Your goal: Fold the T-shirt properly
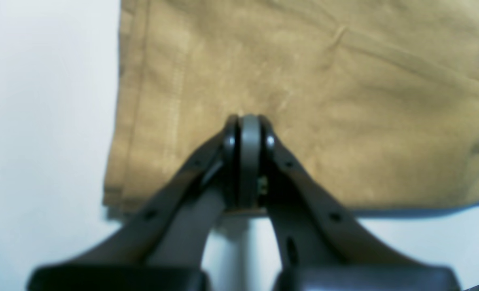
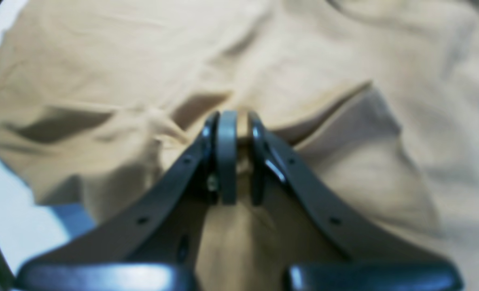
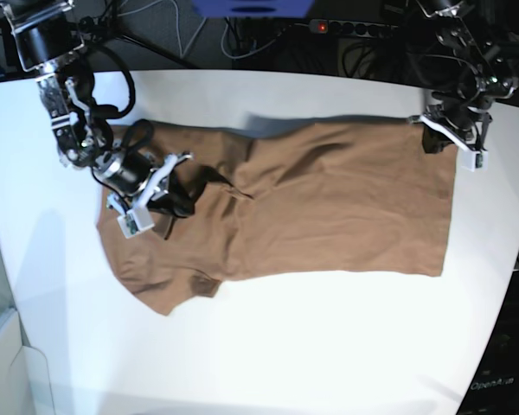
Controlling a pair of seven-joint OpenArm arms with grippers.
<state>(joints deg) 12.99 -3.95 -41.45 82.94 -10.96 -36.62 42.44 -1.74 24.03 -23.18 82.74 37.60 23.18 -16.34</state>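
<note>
**Two-arm pinch on a half-laid T-shirt**

White desk under cables and a power strip along its far edge carries the tan T-shirt, spread lengthwise across the middle, hem toward the desk's right edge, sleeves and collar toward the left. Right gripper is raised above the table at the collar-and-sleeve end, its jaws nearly together with a tuck of fabric bunched between them. Left gripper, at the hem's far corner, has its jaws pressed together over the doubled hem edge; the wrist view suggests it pinches cloth there, though the tips hide the contact itself.

Judged step: gripping both ends of the far side ahead of a lengthwise fold. To do it well, both grips should hold both layers, lift together and level, and carry the far edge over so that it lands parallel to the near edge without dragging new creases.

Hidden or unclear: the collar opening under the right gripper, the depth of either bite, and the near sleeve's tucked underside. Both wrist views are soft-focused.
</note>
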